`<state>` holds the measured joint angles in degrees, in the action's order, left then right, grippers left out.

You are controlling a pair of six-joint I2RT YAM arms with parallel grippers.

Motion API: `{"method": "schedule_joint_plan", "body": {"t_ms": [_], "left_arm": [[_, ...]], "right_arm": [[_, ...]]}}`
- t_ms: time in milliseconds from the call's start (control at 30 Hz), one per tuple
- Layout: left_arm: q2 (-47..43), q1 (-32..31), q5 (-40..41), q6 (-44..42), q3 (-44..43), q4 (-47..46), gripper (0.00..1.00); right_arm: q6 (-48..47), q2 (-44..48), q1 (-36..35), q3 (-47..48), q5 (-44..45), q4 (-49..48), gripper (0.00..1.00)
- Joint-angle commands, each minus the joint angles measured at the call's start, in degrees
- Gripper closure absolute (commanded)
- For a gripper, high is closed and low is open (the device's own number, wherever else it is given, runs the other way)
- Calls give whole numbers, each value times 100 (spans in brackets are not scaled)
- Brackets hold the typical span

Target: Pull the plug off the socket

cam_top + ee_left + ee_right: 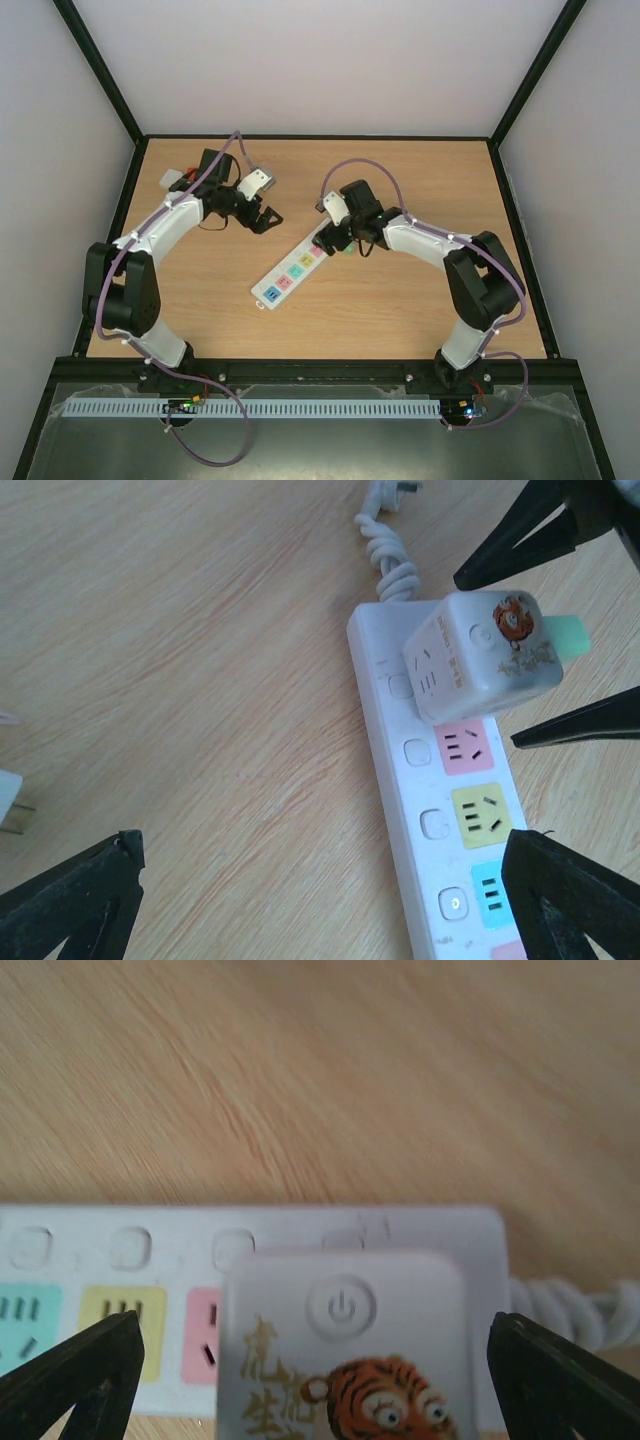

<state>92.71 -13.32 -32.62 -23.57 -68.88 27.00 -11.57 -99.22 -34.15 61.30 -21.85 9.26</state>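
The socket, a long white power strip (285, 278) with coloured squares, lies diagonally mid-table. It also shows in the left wrist view (420, 810) and the right wrist view (150, 1245). The plug (475, 655), a white cube with a tiger picture and a power button, sits in the strip's far end (340, 1340). My right gripper (335, 240) is open, with its fingers (70, 1380) on either side of the plug, apart from it. My left gripper (262, 218) is open and empty, over bare table left of the strip (322, 840).
The strip's white cord (385, 555) is knotted beyond its far end (580, 1310). A small white adapter (172, 180) lies at the back left, and its prongs show at the left edge of the left wrist view (8, 810). Black frame rails edge the wooden table (420, 320).
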Motion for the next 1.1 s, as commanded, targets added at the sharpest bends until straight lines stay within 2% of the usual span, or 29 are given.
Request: {"method": "schedule_joint_plan", "body": {"t_ms": [0, 100, 267, 367, 567, 733, 867, 1067], "left_arm": [[191, -18, -194, -2, -337, 171, 0], [297, -71, -62, -112, -299, 257, 0], [512, -154, 346, -503, 3, 396, 1], [735, -226, 105, -999, 61, 844, 5], [833, -435, -151, -1463, 504, 1089, 9], [814, -585, -488, -1875, 833, 1374, 14], [728, -859, -647, -2016, 1163, 1372, 21], [458, -1157, -926, -2348, 1456, 1526, 30]], "right_arm": [[-88, 345, 67, 547, -143, 444, 7], [-187, 481, 225, 581, -384, 721, 5], [-626, 1028, 684, 44, -797, 1044, 5], [-891, 1427, 938, -306, -1034, 1296, 6], [-1399, 1913, 1396, -859, -1224, 1638, 9], [-1903, 1985, 1783, -1119, -1398, 1840, 16], [-2319, 2005, 1814, -1458, -1574, 1635, 25], [-2284, 2113, 1806, -1810, -1936, 724, 31]]}}
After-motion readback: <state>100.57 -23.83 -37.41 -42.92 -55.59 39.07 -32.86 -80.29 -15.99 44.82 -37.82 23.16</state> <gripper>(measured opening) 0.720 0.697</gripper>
